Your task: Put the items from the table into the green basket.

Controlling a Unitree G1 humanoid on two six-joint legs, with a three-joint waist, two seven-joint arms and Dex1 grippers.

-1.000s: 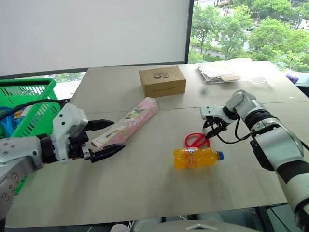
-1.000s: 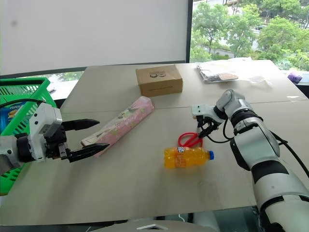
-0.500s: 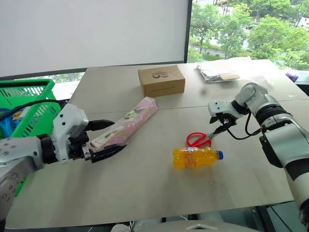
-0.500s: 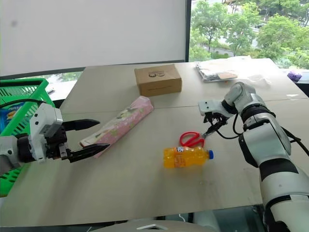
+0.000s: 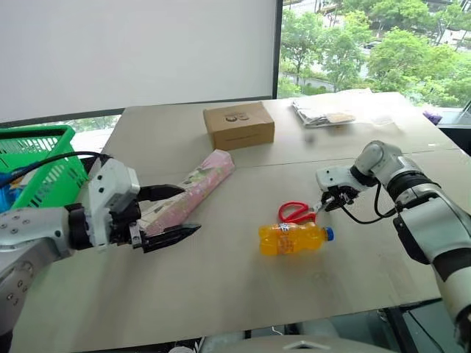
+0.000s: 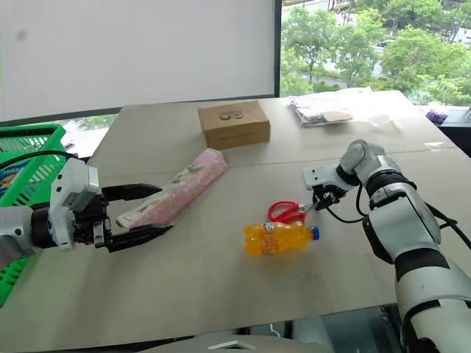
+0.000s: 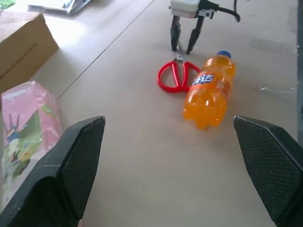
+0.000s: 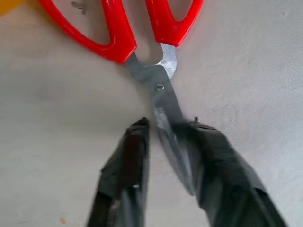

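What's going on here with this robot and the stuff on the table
The robot is clearing items off the table into the green basket. Its right gripper is down at the red-handled scissors, fingers on either side of the blades, which lie flat beside the orange soda bottle. The left gripper hangs wide open by the pink floral box, holding nothing.

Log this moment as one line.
right tool: closing on scissors blades | left tool: open, beside pink box | bottle: on table

One pink box (image 5: 193, 188), one orange bottle (image 5: 293, 238), one scissors (image 5: 296, 212), one cardboard box (image 5: 238, 124), one green basket (image 5: 40, 158).
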